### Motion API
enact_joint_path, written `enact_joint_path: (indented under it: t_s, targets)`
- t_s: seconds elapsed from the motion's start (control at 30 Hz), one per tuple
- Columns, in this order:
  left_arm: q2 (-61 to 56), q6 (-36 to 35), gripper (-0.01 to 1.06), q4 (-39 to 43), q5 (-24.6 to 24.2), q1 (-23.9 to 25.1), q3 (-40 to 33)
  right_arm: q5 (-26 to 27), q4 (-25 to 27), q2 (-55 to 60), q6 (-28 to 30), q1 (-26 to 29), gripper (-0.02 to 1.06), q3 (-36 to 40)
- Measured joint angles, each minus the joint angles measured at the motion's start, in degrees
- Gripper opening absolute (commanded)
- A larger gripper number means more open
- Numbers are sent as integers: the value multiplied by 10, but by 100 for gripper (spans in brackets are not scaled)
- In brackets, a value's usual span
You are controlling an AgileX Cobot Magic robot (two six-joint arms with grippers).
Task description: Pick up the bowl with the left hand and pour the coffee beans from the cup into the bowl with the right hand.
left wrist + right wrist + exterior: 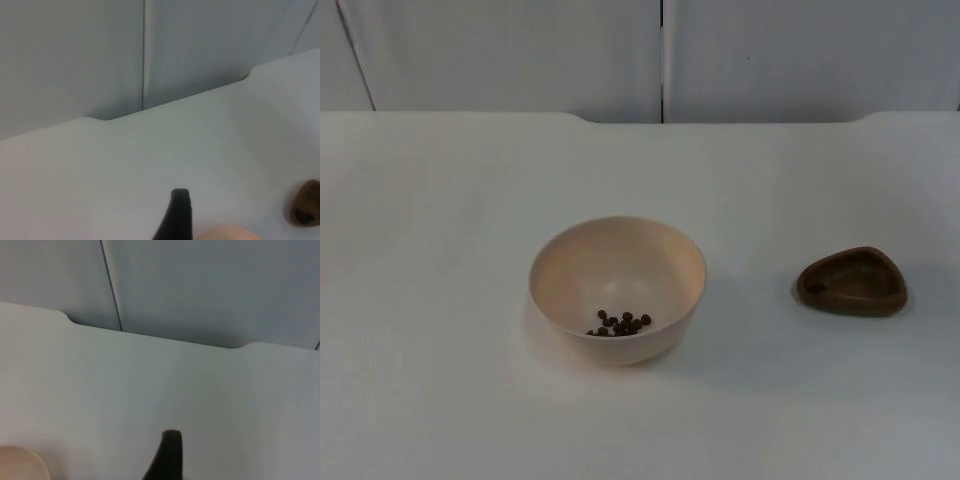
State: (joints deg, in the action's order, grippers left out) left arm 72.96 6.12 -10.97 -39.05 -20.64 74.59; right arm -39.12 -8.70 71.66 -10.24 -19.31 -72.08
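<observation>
A cream bowl [617, 288] stands upright at the middle of the table with a few dark coffee beans [620, 323] on its bottom. To its right, a hand's width away, a low brown cup [852, 282] rests on the table and holds a little something dark. My left gripper [176, 217] hangs above the table just short of the bowl [227, 234], with the cup [305, 204] further off; it holds nothing that I can see. My right gripper [167, 456] also hangs over bare table, apart from the bowl's rim [20, 465].
The white table top [440, 200] ends at the grey partition wall [660, 55], which has a vertical seam. Open table lies on all sides of the bowl and the cup.
</observation>
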Motion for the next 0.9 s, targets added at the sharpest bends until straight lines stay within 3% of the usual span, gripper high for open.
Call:
enact_joint_path:
  t_s: [0.2, 0.67, 0.9]
  targets:
    - [-30, 0, 73, 0, -5, 0, -22, 0, 1, -51, 0, 0, 74, 52]
    - [-156, 0, 73, -22, 78, 0, -251, 11, 1, -230, 0, 0, 74, 237]
    - [-232, 0, 73, -27, 83, 0, -318, 9, 17, -336, 1, 0, 74, 320]
